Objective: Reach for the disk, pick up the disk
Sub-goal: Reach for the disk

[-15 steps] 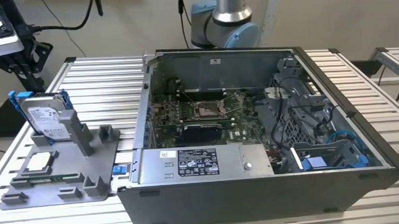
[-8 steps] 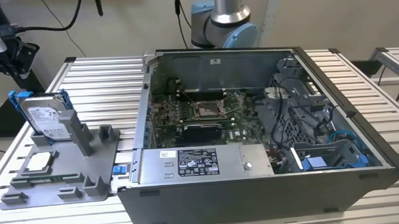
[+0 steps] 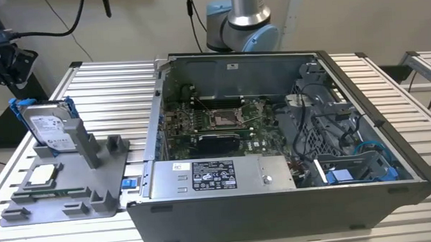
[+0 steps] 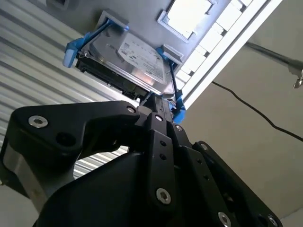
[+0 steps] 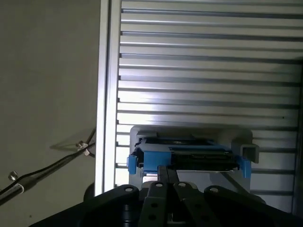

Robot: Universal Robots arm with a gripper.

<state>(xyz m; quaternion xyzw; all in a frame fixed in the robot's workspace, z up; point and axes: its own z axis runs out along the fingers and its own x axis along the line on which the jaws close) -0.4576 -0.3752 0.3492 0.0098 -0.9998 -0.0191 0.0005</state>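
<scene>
Silver-grey disk (image 3: 49,127), white label, blue bracket, upright in stand (image 3: 83,142); claw (image 4: 158,105) state unclear.

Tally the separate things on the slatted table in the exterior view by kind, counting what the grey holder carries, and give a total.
Open computer case: 1
Grey holder: 1
Disk in its blue bracket, standing in the holder: 1
CPU chip, lying flat on the holder: 1
Total: 4
A dark strip near the holder's front edge is too unclear to count.
</scene>
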